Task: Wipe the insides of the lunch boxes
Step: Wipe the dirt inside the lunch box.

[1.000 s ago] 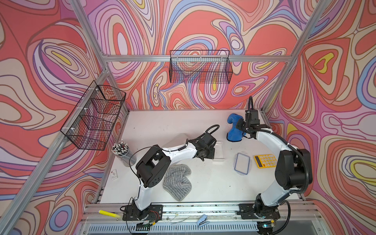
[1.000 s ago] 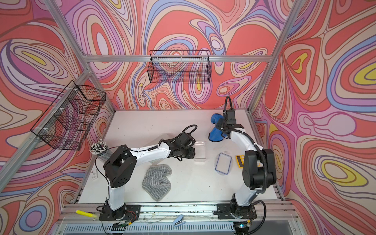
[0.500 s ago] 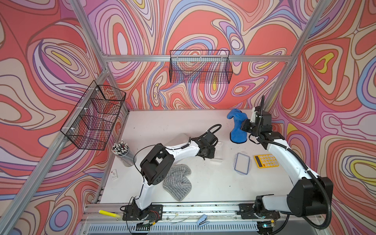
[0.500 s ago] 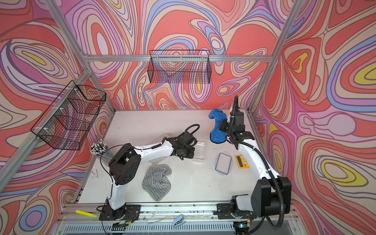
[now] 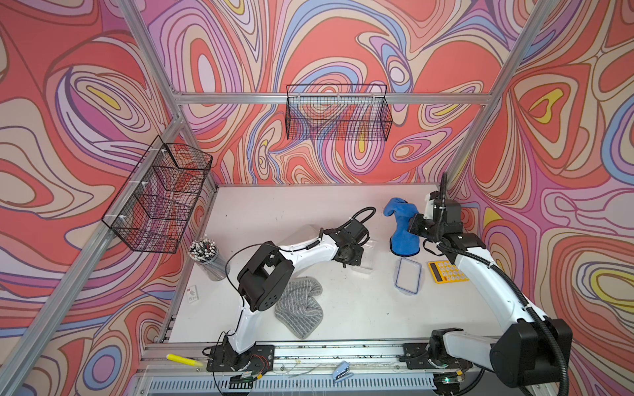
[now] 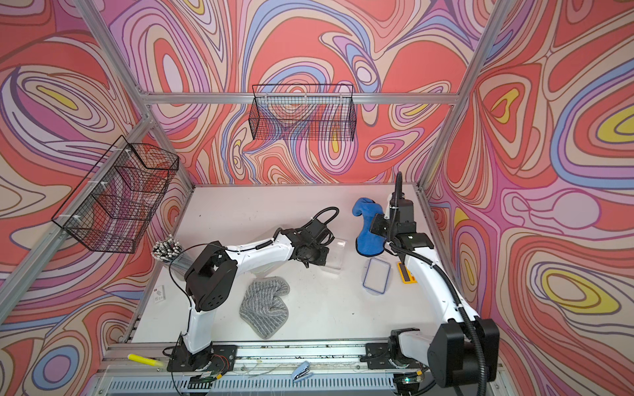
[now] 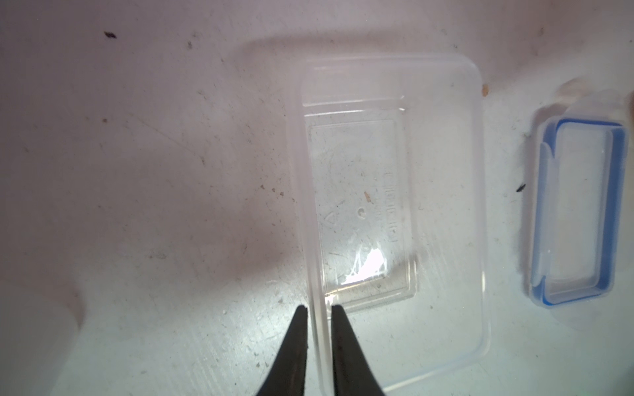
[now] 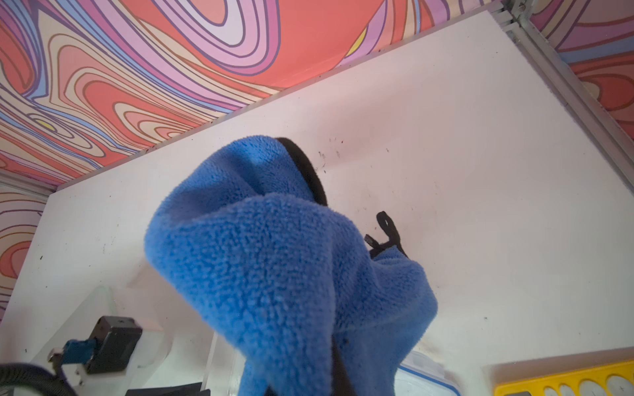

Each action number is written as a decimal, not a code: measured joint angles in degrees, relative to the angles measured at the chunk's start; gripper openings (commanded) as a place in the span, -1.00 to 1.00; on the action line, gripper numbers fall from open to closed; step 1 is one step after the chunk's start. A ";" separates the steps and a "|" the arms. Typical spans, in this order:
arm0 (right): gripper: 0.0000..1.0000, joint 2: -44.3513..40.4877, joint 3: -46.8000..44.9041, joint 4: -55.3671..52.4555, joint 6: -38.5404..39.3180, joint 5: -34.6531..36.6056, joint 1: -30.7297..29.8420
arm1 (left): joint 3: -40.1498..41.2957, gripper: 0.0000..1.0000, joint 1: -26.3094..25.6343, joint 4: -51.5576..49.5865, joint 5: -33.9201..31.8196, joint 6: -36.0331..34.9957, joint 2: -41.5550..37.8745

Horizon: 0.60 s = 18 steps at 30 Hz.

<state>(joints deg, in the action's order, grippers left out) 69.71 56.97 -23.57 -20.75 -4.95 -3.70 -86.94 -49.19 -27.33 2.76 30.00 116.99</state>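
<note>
The small lunch box [image 7: 394, 205], a clear tub, stands open side up on the white table [image 5: 343, 325] near the middle, seen in both top views [image 5: 366, 254] [image 6: 335, 256]. My left gripper [image 7: 317, 308] is closing on its near wall, one finger inside and one outside. The large lunch box [image 5: 303, 230] lies behind the left arm, mostly hidden. At the back right, my right gripper [image 5: 417, 226] is shut on a blue cloth [image 8: 291, 267] that hangs down to the table [image 6: 368, 233]; the cloth hides its fingers.
A blue-rimmed lid [image 5: 407, 276] and a yellow calculator [image 5: 446, 271] lie right of the small box. A grey striped cloth [image 5: 300, 305] lies front centre. A cup of pens [image 5: 206, 255] stands at the left edge. Wire baskets [image 5: 338, 115] hang on the walls.
The left jaws are closing onto the small box's wall. The right arm has stretched out, its elbow swinging toward the front right, with the blue cloth still in its grip.
</note>
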 measured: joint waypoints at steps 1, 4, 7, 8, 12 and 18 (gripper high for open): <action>-1.00 -0.35 0.00 -0.28 -0.39 -1.14 -0.02 | 0.00 -0.70 0.00 0.00 0.00 -0.02 0.07; -1.00 -0.39 0.00 -0.76 -1.88 -4.00 -0.83 | 0.00 -0.72 0.00 0.00 0.00 -0.24 0.11; -1.00 0.44 0.00 -2.03 -3.56 -5.38 -4.13 | 0.00 -0.73 0.00 0.00 0.00 -0.48 0.11; -1.00 0.98 0.00 -2.45 -4.17 -5.62 -5.86 | 0.00 -0.73 0.00 0.00 0.00 -0.50 0.11; -1.00 4.59 0.02 -3.56 -6.62 -5.97 -12.87 | 0.00 -0.75 0.00 0.02 -0.02 -0.72 0.11; -1.00 10.05 -0.42 -4.59 -10.23 -5.79 -17.88 | 0.02 -0.80 0.00 0.02 -0.48 -0.74 0.11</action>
<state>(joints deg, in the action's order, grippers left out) 79.77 56.55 -28.16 -30.98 -10.74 -21.58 -86.91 -49.19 -27.31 2.28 29.26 117.10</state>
